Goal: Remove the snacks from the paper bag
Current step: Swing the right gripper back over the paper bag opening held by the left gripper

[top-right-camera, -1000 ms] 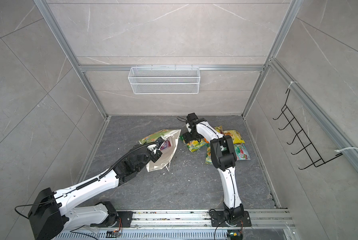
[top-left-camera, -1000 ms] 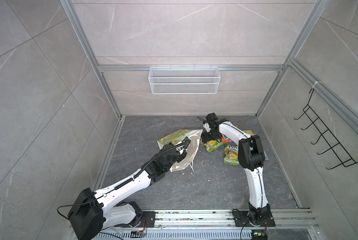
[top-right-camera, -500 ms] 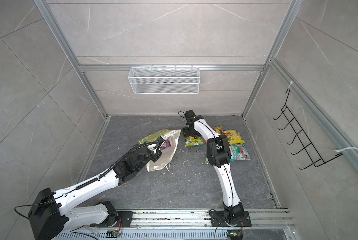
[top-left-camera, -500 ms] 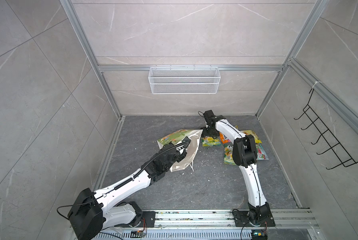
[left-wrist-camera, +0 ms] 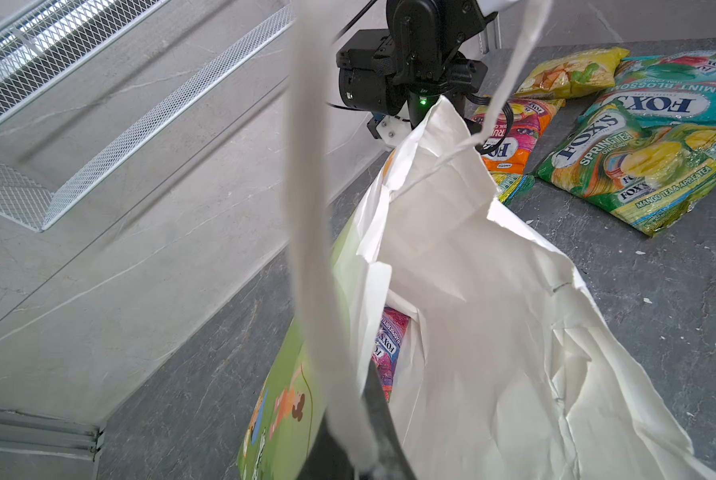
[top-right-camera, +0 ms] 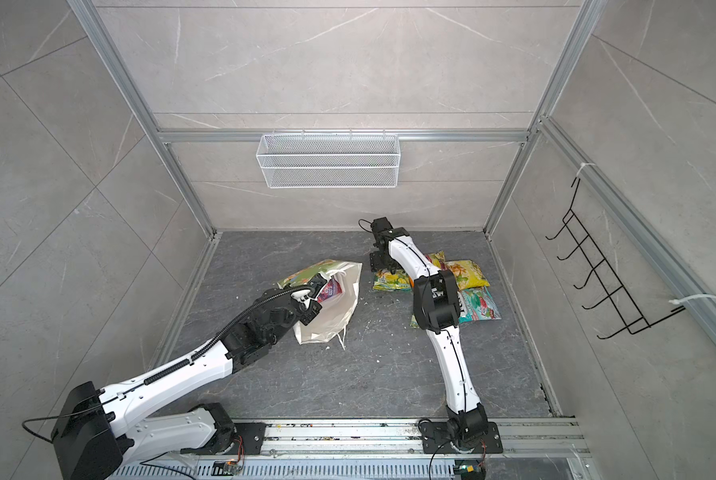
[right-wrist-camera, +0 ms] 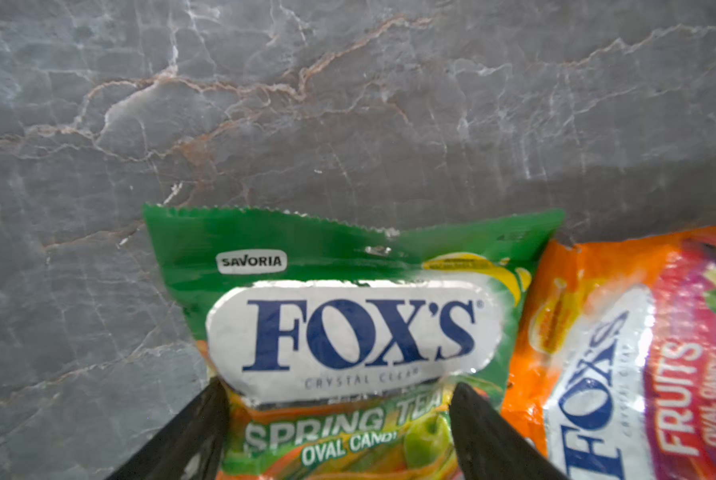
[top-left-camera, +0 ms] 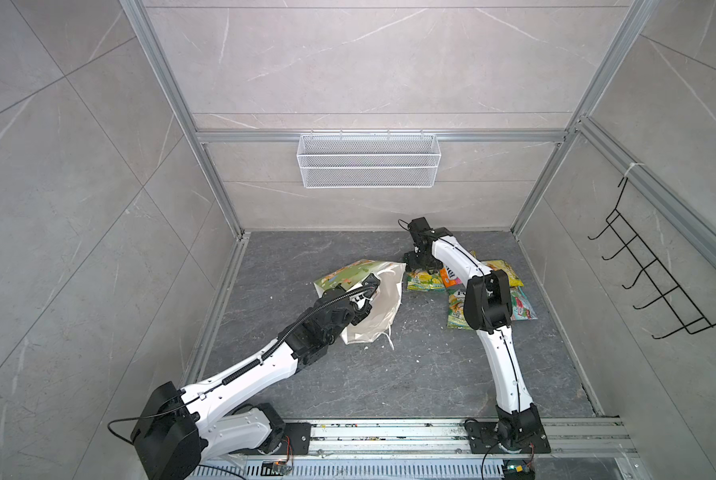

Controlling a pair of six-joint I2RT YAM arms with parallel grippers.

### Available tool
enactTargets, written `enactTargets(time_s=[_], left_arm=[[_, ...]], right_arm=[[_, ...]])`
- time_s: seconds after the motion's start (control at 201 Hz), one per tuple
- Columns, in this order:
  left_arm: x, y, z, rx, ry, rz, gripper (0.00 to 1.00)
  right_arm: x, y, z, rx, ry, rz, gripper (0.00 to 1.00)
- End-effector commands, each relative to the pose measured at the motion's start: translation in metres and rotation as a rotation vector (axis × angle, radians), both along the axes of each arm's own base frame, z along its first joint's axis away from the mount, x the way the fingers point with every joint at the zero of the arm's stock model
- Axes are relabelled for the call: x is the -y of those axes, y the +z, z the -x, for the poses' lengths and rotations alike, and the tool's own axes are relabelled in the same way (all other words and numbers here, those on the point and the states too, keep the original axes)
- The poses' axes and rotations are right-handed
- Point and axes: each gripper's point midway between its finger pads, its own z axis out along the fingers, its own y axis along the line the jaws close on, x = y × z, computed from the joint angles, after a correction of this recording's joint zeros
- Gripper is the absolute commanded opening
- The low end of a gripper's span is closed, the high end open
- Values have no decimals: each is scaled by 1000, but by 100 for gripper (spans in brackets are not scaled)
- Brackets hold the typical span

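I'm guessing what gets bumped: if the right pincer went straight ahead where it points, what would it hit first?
Probably the green candy bag on the floor: the open right pincer points right at it. How near, I can't tell.

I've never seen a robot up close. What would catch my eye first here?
Probably the bright candy pouches spread on the dark floor right of centre, where the right gripper hangs open over a green FOX'S pouch. Next comes the crumpled white paper bag near the middle, pinched in the left gripper, with a purple pouch peeking from inside.
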Motion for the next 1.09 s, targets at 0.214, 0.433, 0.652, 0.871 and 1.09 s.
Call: enactTargets(time_s=[0.214, 0.433, 0.652, 0.871, 1.09], left_arm=[[4, 23, 1, 42, -20, 39, 0], [6, 24, 1, 42, -36, 41, 0], [11, 24, 8, 24, -81, 46, 0], [10, 21, 16, -9, -105, 31, 0], [14, 15, 19, -35, -130, 44, 0]], right_arm=[[-10, 66, 1, 65, 49, -69, 91], [-40, 171, 40, 235, 164, -301, 83], [-74, 229, 135, 505, 349, -620, 39], [-95, 211, 237, 578, 596, -684, 20], [-138, 206, 293, 649, 781, -831, 0]])
